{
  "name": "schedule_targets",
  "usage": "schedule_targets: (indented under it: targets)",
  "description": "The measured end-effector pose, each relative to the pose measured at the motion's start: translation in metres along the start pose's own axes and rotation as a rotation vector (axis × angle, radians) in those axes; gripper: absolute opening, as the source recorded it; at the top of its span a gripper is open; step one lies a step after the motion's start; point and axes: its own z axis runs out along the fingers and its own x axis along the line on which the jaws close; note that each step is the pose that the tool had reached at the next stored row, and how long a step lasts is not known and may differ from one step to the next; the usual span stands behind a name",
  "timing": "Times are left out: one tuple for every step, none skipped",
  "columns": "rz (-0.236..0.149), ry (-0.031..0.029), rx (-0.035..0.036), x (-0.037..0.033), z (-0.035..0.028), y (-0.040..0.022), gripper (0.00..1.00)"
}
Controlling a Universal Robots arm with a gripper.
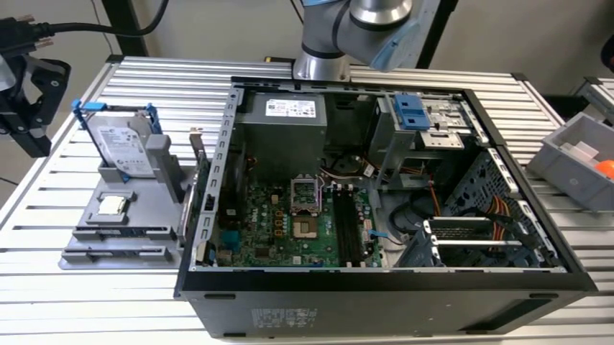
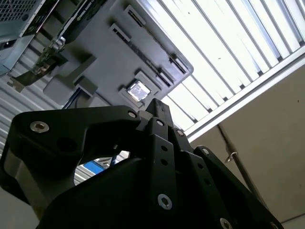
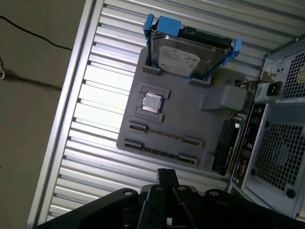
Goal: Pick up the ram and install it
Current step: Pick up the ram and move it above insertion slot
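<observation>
Gripper [image 3: 167, 174], fingers pressed together and empty, hangs near the gray tray [image 3: 190, 114], where the ram [image 3: 164, 135] stands on edge in a slot just beside the processor [image 3: 151, 102], at the exterior view's left of the case [image 1: 384, 309].

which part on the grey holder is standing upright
The hard drive in the blue frame stands on edge; the small square chip lies flat on the holder.

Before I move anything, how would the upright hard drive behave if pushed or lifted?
The hard drive looks like a rigid metal box, so probably stiff and heavy for its size. It stands on edge in the gray holder, so a sideways push might tip it. Its blue frame looks plastic and may flex.
</observation>
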Motion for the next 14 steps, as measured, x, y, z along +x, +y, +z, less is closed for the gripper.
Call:
schedule_targets:
  targets:
    - [-0.002, 0.0001, 0.0, 0.0, -0.0001, 0.0, 0.0]
    - [-0.005, 0.0002, -0.0001, 0.0, -0.0001, 0.0, 0.0]
    - [-0.008, 0.0003, -0.0001, 0.0, -0.0001, 0.0, 0.0]
    - [-0.011, 0.0005, -0.0001, 0.0, -0.0001, 0.0, 0.0]
    - [-0.013, 0.0007, -0.0001, 0.0, -0.0002, 0.0, 0.0]
    - [-0.016, 0.0008, -0.0001, 0.0, -0.0002, 0.0, 0.0]
    - [-0.019, 0.001, -0.0001, 0.0, -0.0002, 0.0, 0.0]
    - [-0.021, 0.001, -0.0002, 0.0, -0.0002, 0.0, 0.0]
    - [-0.023, 0.0012, -0.0002, 0.0, -0.0002, 0.0, 0.0]
    - [-0.025, 0.0013, -0.0002, 0.0, -0.0002, 0.0, 0.0]
    - [-0.027, 0.0012, -0.0003, 0.0, -0.0001, 0.0, 0.0]
    - [-0.029, 0.0014, -0.0003, 0.0, -0.0002, 0.0, 0.0]
    - [-0.031, 0.0015, -0.0003, 0.0, -0.0002, 0.0, 0.0]
    - [-0.033, 0.0016, -0.0004, 0.0, -0.0002, 0.0, 0.0]
